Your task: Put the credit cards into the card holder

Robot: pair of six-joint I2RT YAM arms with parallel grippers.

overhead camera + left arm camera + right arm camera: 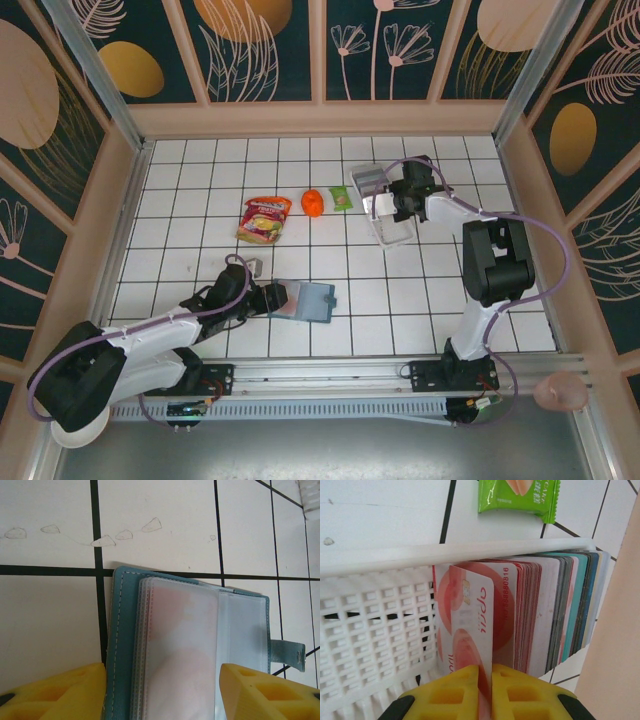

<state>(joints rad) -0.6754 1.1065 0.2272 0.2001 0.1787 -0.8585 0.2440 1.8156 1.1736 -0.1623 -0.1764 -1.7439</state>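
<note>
The dark teal card holder (305, 300) lies open on the tiles, front centre. In the left wrist view the card holder (125, 630) shows clear plastic sleeves (185, 650) with a faint pink card behind the top one. My left gripper (162, 700) is open and low over it, one yellow finger on each side of the sleeves. At the back, my right gripper (485, 692) is slightly open around one whitish credit card with red-pink marks (470, 615). This card stands on edge beside the upright stack of cards (545, 610) in the white tray (375, 625).
A green snack packet (517, 495) lies just left of the tray. Left of the tray (392, 228) are an orange ball (312, 203) and a red-yellow snack bag (265, 218). Wooden walls close in the tiled floor on three sides.
</note>
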